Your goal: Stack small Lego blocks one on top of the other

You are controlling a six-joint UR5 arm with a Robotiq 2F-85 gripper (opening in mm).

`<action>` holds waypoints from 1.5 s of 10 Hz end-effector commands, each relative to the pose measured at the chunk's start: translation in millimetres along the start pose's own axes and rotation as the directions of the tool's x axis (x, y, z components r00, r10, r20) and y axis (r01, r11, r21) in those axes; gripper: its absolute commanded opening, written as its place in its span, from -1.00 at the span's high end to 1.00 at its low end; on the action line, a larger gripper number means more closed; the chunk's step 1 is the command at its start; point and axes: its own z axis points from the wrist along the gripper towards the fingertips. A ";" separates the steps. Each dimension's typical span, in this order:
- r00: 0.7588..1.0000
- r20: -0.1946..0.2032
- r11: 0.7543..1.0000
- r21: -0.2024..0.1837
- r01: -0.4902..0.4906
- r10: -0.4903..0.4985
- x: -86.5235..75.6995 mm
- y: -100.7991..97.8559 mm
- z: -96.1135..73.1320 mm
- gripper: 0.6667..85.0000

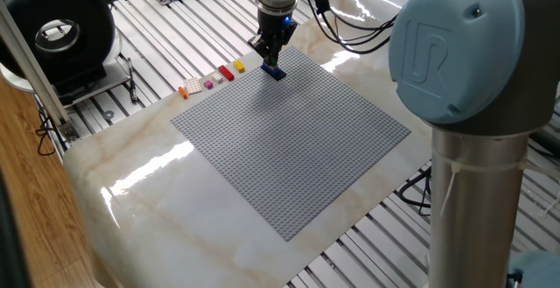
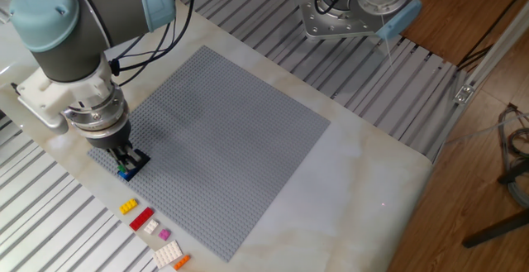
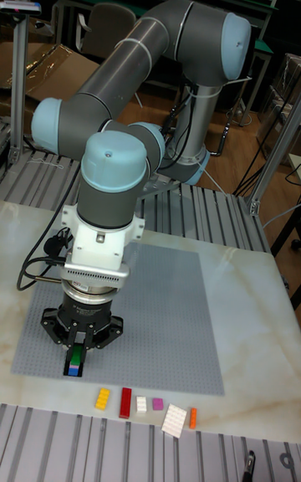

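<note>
My gripper (image 1: 269,59) (image 2: 126,164) (image 3: 75,355) stands upright over the corner of the grey baseplate (image 1: 289,148) (image 3: 159,306). It is shut on a green block (image 3: 76,356) (image 1: 269,62). The green block sits directly on top of a blue block (image 3: 74,371) (image 1: 277,73) (image 2: 126,175) that rests on the plate. Beside the plate's edge lies a row of loose blocks: yellow (image 3: 103,398) (image 2: 128,207) (image 1: 239,66), red (image 3: 126,402) (image 2: 141,219) (image 1: 227,73), pink (image 3: 157,403) (image 2: 164,235) and orange (image 3: 192,417) (image 2: 182,261).
A small white block (image 3: 141,404) and a larger white studded piece (image 3: 175,419) lie in the same row. The marble slab (image 1: 175,200) under the plate ends at ribbed aluminium rails. A round black device (image 1: 57,34) stands off the table's corner.
</note>
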 end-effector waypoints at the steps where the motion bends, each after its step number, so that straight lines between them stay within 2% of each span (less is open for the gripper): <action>1: 1.000 -0.002 1.000 -0.017 0.000 0.000 -1.2 -0.6 -3.4 0.99; 2: 1.000 -0.014 1.000 -0.018 0.000 0.000 1.3 -1.7 -4.0 0.99; 3: 0.999 -0.043 1.000 -0.024 0.004 -0.005 7.7 -1.9 -5.1 0.99; 6: 0.997 -0.073 1.000 -0.028 0.008 -0.010 15.0 -2.4 -5.9 0.99; 10: 0.998 -0.064 1.000 -0.026 -0.007 0.006 9.9 1.3 2.4 0.99; 11: 0.998 -0.061 1.000 -0.026 -0.006 0.004 7.6 2.3 0.3 0.99; 13: 0.999 -0.050 0.998 -0.056 -0.004 0.001 1.3 2.3 -9.0 0.99; 15: 0.999 -0.039 0.998 -0.055 -0.003 0.000 -2.7 -3.1 -10.4 0.99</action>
